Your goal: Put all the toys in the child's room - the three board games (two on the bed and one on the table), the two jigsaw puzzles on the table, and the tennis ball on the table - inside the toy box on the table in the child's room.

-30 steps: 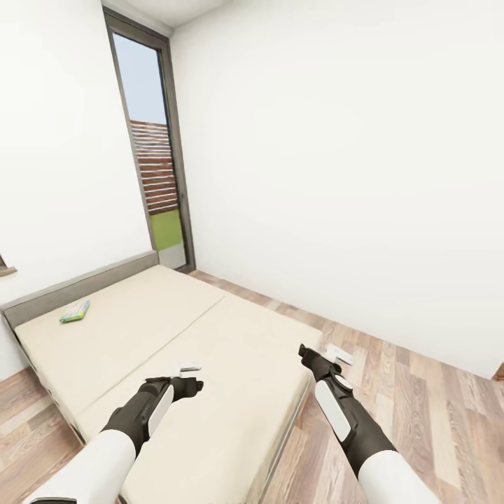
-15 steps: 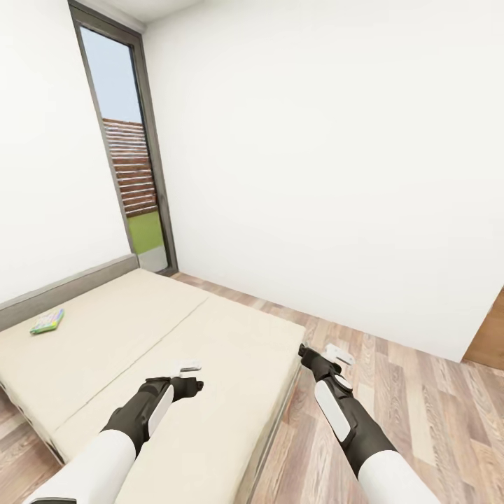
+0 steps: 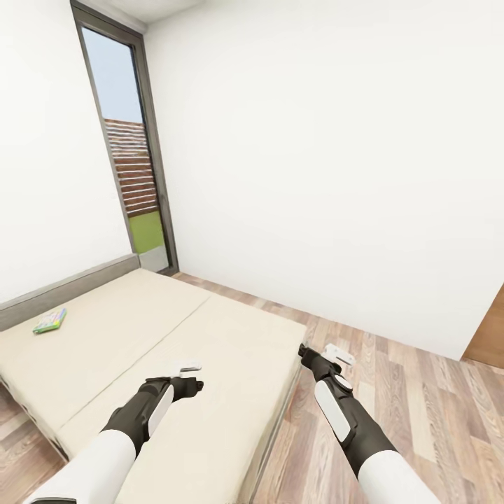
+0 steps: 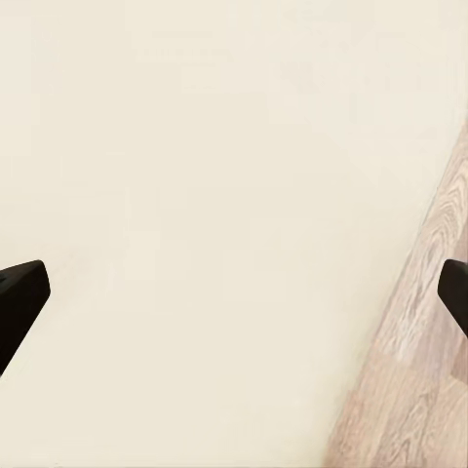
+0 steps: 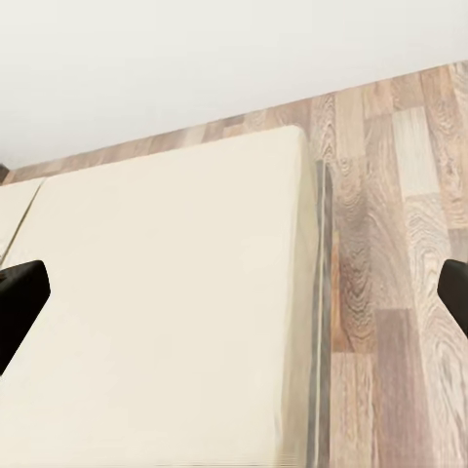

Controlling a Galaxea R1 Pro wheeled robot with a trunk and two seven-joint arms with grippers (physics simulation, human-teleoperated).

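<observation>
Board game: one small flat green-and-colourful printed box (image 3: 50,320) lies on the far left part of the low wide bed with the plain beige mattress (image 3: 210,364), close to the dark grey headboard. Too small to read the print, so can't tell which game it is.
Other toys: the second bed game isn't anywhere I can pick out on the mattress.
Left gripper (image 3: 187,374): hangs over the near half of the mattress, well apart from the box. Wrist view has the two dark fingertips (image 4: 19,302) out at opposite edges, so it's spread wide with nothing in it.
Right gripper (image 3: 329,358): over the wood-plank floor (image 3: 420,406) just past the bed's foot corner, fingers spread too, empty.
Step in hand: looks like lining up on the bed to fetch that box, nothing grabbed yet.
How to do it well: I'd roll the base nearer to the headboard end first, since the box sits beyond the left arm's reach from here. Then come down from above and pinch across the box's short sides, because a soft mattress could let a flat box sink or tip.
</observation>
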